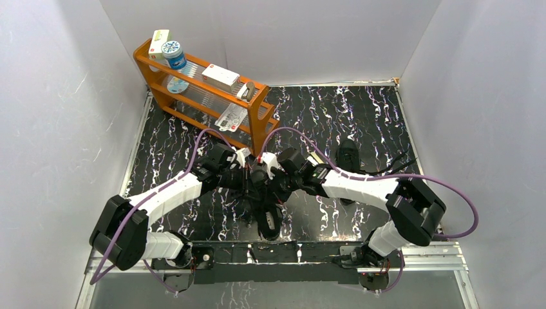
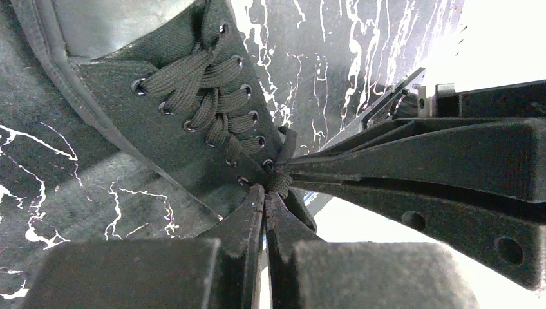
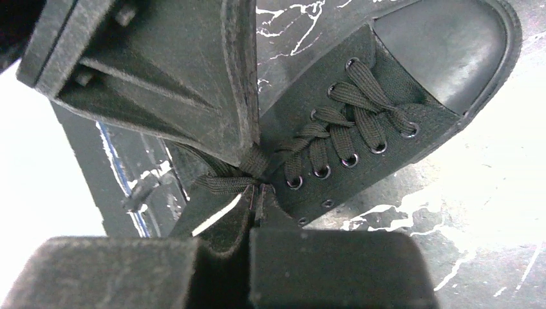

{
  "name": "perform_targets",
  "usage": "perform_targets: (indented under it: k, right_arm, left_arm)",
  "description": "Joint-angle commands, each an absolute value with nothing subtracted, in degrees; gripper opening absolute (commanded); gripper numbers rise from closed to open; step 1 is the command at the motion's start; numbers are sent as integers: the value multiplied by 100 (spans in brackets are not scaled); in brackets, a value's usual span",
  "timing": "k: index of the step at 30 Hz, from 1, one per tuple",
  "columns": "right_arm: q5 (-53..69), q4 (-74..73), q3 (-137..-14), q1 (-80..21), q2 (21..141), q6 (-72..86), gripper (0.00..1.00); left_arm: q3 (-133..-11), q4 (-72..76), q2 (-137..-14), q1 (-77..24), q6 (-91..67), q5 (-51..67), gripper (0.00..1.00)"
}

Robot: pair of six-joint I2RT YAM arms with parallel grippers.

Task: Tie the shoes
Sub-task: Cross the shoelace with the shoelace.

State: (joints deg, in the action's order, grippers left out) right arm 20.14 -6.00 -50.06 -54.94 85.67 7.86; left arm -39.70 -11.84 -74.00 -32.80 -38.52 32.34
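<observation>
Walls of plain white close the scene on the left, far and right sides. Between them lies the black surface, veined with white like marble, with a metal rail along its near edge. The left arm and the right arm reach in from the near corners and meet at the middle of the surface, each trailing a purple cable.

An orange rack stands at the far left, set at an angle to the wall. On its top shelf, at the far end, are an upright white box and a blue-lidded jar just beside it. A flat white box lies further along the same shelf. A printed packet rests on a lower shelf.

Of the shoes, one black sneaker sits at the centre under the two wrists, its end showing toward the near edge. The other sneaker lies apart from it, to the right and further back, beside the right arm.

The left end effector has its fingers pressed together, pinching the laces where they leave the last eyelets of the centre sneaker. The right end effector is likewise fully closed and nips a strand of the same laces. Its tips almost touch those of the left one. The laces criss-cross the eyelets up to a shiny toe cap.
</observation>
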Motion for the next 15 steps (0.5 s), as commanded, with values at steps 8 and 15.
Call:
perform_targets:
  k: [8, 15]
  right_arm:
    - [2228, 912, -4425, -5533, 8200, 1902, 0]
    - [1970, 1472, -4254, -5533, 8370, 2372, 0]
  left_arm:
    - [-4339, -1630, -7165, -3315, -3615, 3317, 0]
    - [-4254, -1641, -7112, -3313, -3702, 3451, 0]
